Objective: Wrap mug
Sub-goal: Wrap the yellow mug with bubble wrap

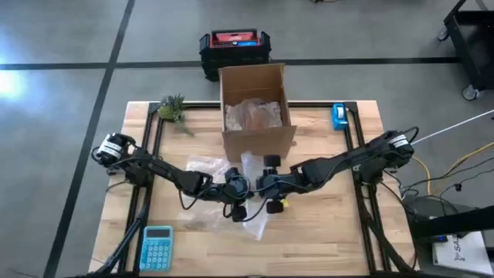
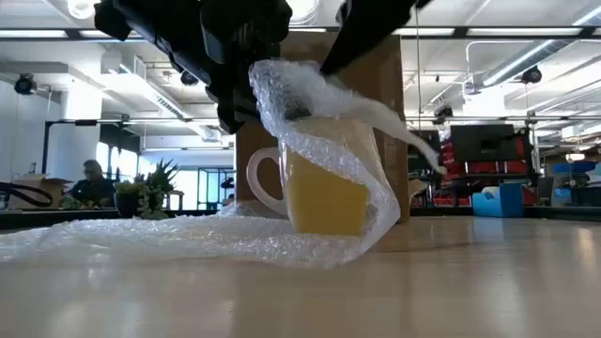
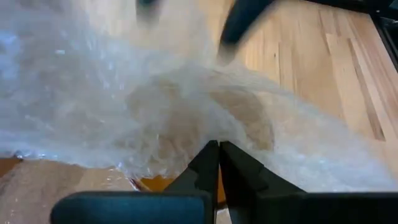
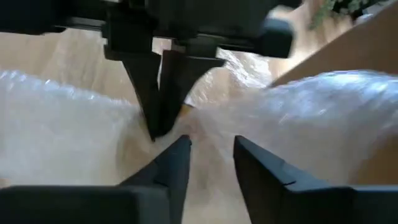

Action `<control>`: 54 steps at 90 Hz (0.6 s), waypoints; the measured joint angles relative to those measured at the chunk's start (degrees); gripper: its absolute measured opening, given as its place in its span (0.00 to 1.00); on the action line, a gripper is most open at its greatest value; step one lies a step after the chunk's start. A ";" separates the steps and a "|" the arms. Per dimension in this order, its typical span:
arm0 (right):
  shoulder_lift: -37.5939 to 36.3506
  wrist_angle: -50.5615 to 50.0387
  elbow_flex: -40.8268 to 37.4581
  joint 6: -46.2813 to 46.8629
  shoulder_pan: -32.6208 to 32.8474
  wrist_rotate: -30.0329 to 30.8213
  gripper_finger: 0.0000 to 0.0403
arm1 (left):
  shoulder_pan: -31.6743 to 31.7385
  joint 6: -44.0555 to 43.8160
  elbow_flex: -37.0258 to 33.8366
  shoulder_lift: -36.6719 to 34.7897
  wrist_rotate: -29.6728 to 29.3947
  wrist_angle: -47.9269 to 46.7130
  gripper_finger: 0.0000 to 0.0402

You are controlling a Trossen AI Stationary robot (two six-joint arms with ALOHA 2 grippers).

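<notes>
A yellow mug [image 2: 324, 195] with a white handle [image 2: 258, 178] stands upright on the wooden table, in front of a cardboard box. A sheet of bubble wrap [image 2: 310, 122] is draped over its top and down its right side. The rest of the sheet [image 2: 141, 239] lies spread on the table to the left. My left gripper [image 3: 218, 148] is shut on the wrap above the mug. My right gripper [image 4: 211, 146] faces it, open, with its fingers on either side of a ridge of wrap; whether they touch it I cannot tell. In the high view the two grippers meet at mid-table [image 1: 251, 191]. My left gripper pinches a bunched fold of the bubble wrap [image 3: 211, 134] between its two shut fingers, just above the mug's top. The fingers slant down from the table's left side. The wrap hangs from the pinch over the mug, and its far part lies slack on the table.
An open cardboard box [image 1: 255, 108] with wrap inside stands just behind the mug. A blue calculator [image 1: 157, 247] lies at the near left, a blue tape dispenser [image 1: 340, 116] at the far right and a small plant [image 1: 171, 108] at the far left.
</notes>
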 joint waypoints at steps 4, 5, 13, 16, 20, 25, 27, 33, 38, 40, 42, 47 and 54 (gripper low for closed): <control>0.00 -2.89 1.49 -0.01 0.00 2.95 0.33 | 0.00 0.02 -0.01 0.00 0.01 0.00 0.01; 0.00 -3.34 1.74 -0.01 0.00 4.00 0.33 | 0.00 0.02 -0.03 0.00 0.01 0.00 0.01; 0.00 -4.48 1.88 0.67 -0.13 13.34 0.34 | 0.00 0.00 -0.07 0.02 0.02 0.03 0.01; -0.02 -3.96 1.24 1.13 -0.37 15.56 0.34 | 0.00 0.00 -0.09 0.02 0.02 0.07 0.01; -0.02 -3.47 0.03 1.38 -0.84 16.71 0.34 | -0.01 0.00 -0.09 0.02 0.02 0.08 0.00; 0.69 -2.71 -1.45 2.12 -1.49 16.95 0.32 | -0.06 0.00 -0.11 0.04 0.04 0.05 0.00; 0.87 -2.19 -2.08 2.48 -1.58 16.92 0.31 | -0.09 0.00 -0.11 0.04 0.06 0.04 0.00; 1.77 -0.66 -3.91 2.83 -1.75 16.42 0.29 | -0.11 0.00 -0.13 0.07 0.08 0.01 0.01; 2.27 1.91 -4.67 2.54 -1.67 14.27 0.26 | -0.11 0.00 -0.15 0.09 0.28 0.00 0.01; 2.56 2.80 -4.88 2.44 -1.47 12.87 0.25 | -0.11 0.00 -0.18 0.09 0.29 0.02 0.01; 2.79 3.42 -5.03 2.40 -1.31 11.35 0.23 | -0.13 0.00 -0.20 0.12 0.34 -0.05 0.01; 3.08 5.37 -5.40 2.35 -0.86 6.91 0.20 | -0.13 0.02 -0.28 0.21 0.56 -0.33 0.00; 3.75 8.55 -5.85 2.34 -0.17 0.78 0.15 | -0.11 0.02 -0.52 0.64 0.69 -1.01 0.00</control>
